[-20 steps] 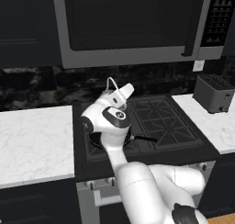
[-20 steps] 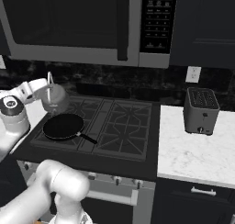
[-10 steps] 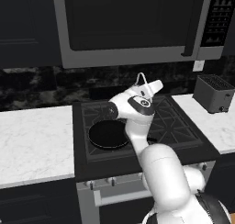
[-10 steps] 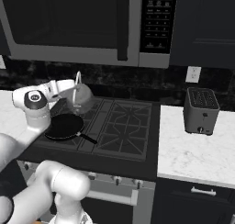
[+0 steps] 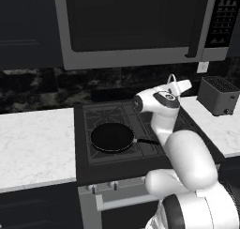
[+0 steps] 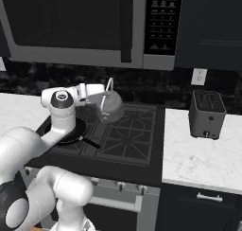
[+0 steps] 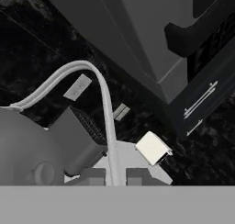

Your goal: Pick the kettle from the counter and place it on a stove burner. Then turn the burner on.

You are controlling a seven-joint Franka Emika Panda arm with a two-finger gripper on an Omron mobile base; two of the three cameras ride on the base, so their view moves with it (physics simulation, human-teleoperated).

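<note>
The claw [image 6: 105, 90], clenched on the kettle [image 6: 110, 107] by its wire handle, held it above the stove burner [image 6: 130, 130]; lowering it squarely onto the grate seemed next.

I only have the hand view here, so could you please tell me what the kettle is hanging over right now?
Observer: The kettle hangs in the air above the black grates of the cooktop, touching nothing below.
Operator: Thank you. Is anything already on the cooktop?
Observer: Yes, a black frying pan sits on the front left burner, handle pointing right.
Operator: And what stands further right?
Observer: A grey toaster stands on the counter.
</note>
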